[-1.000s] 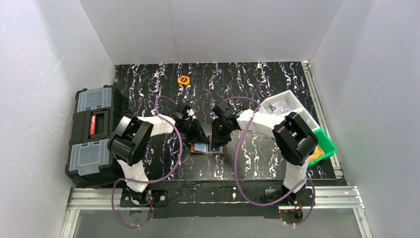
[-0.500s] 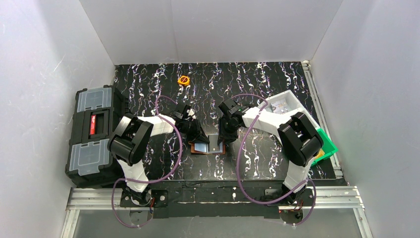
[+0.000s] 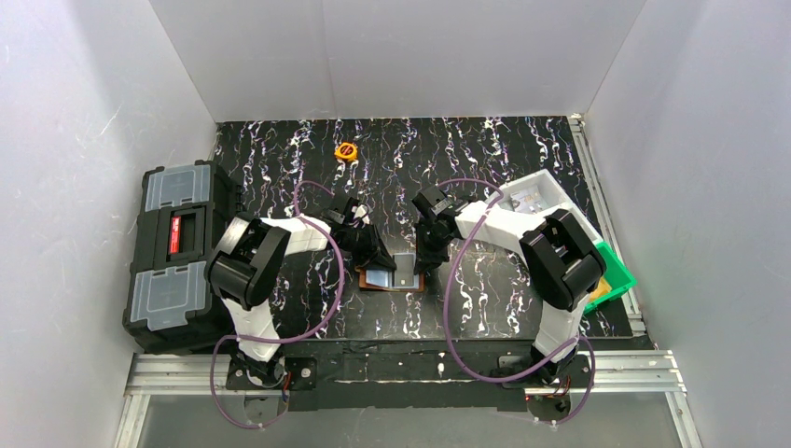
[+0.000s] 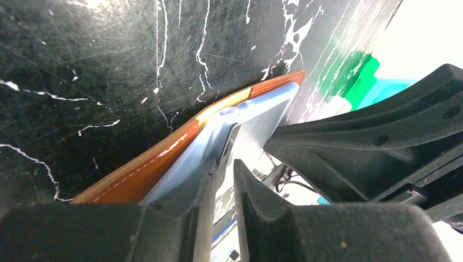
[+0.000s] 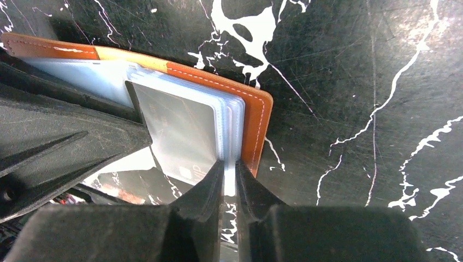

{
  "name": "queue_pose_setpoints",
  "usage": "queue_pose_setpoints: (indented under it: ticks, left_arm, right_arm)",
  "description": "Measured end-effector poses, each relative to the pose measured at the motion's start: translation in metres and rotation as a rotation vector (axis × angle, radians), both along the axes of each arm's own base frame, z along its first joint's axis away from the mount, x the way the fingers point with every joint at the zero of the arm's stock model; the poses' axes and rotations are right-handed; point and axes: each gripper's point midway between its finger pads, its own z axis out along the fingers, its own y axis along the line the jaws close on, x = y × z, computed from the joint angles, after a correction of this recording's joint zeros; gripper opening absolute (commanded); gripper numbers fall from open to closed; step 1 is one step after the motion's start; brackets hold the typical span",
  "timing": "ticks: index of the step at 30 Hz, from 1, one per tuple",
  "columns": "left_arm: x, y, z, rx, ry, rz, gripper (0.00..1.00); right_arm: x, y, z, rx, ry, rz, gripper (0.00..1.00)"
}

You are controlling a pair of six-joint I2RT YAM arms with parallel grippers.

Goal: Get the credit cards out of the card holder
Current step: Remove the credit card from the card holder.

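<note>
The holder (image 3: 392,278) lies open on the surface (image 3: 485,308), near the middle, between the two arms. The left gripper (image 4: 224,164) has its fingers nearly together, at the left edge of a clear pocket near the holder's middle. The right gripper (image 5: 229,165) is drawn to a slit on an edge of the pocket stack, just beside the leather rim. Whether a card sits in that bite or only sleeve, I cannot tell. A grey card (image 5: 180,134) shows inside a clear pocket just left of those fingers.

The cards look light, stiff and slick, and the sleeves floppy and glossy. A pinch may therefore slide off or drag the whole holder. The best hold is probably the card's bare edge at the pocket mouth, drawn flat along the sleeve while the leather is held down.
</note>
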Motion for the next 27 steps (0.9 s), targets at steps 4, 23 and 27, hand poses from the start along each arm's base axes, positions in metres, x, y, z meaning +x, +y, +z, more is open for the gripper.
queue_pose_setpoints:
  ticks: [4,23,27]
  left_arm:
    - [-0.0001,-0.0001,-0.0002,-0.001,0.0,-0.001,0.21]
    - [0.0009,-0.0007,-0.0005,-0.003,-0.016,-0.033,0.06]
    - [0.002,-0.0007,-0.0003,-0.003,-0.014,-0.025,0.0]
  right_arm:
    - [-0.0002,-0.0009,-0.0008,-0.001,0.006,-0.002,0.14]
    - [-0.004,0.0004,-0.003,-0.003,0.038,0.008,0.1]
    - [-0.0045,0.0001,-0.0032,-0.004,0.041,0.008,0.1]
